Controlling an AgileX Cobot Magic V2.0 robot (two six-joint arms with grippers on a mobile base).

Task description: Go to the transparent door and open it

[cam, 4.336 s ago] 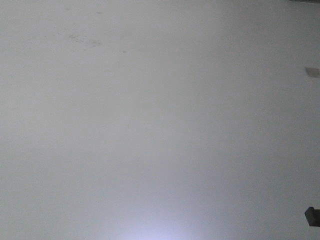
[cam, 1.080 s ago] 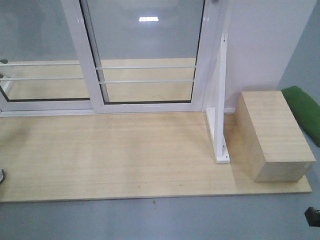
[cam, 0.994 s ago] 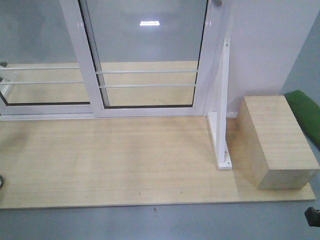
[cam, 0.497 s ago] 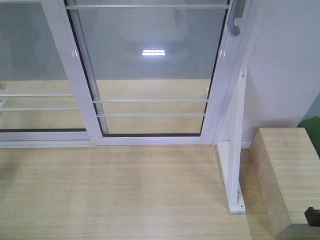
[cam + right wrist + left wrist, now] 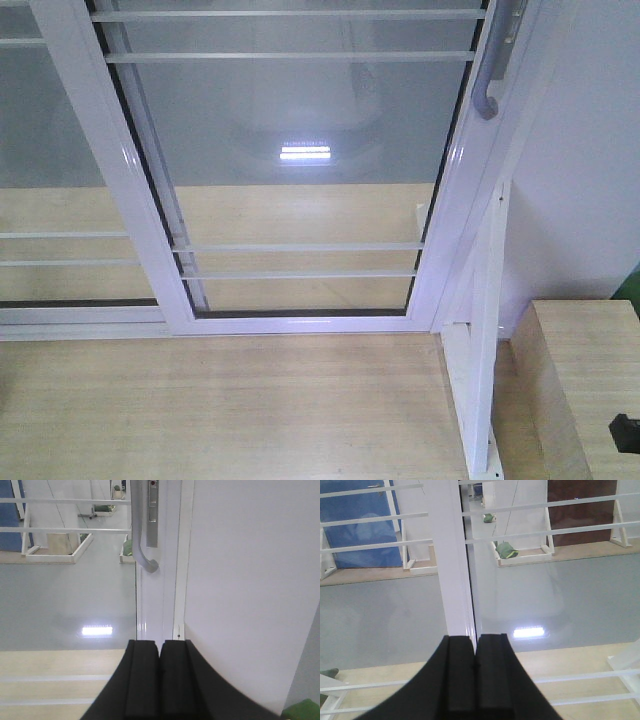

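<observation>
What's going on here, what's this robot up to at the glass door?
A two-armed mobile robot sits close in front of the transparent door, which looks shut, its handle side against the white wall. Neither arm is handling anything: the left gripper and right gripper are both closed and empty. The right gripper points at the upright that carries the curved grey handle, from below it and without touching it. The left one faces another white upright.

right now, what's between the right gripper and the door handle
Nothing: the right wrist view shows only bare white door frame between the right gripper and the handle.
</observation>
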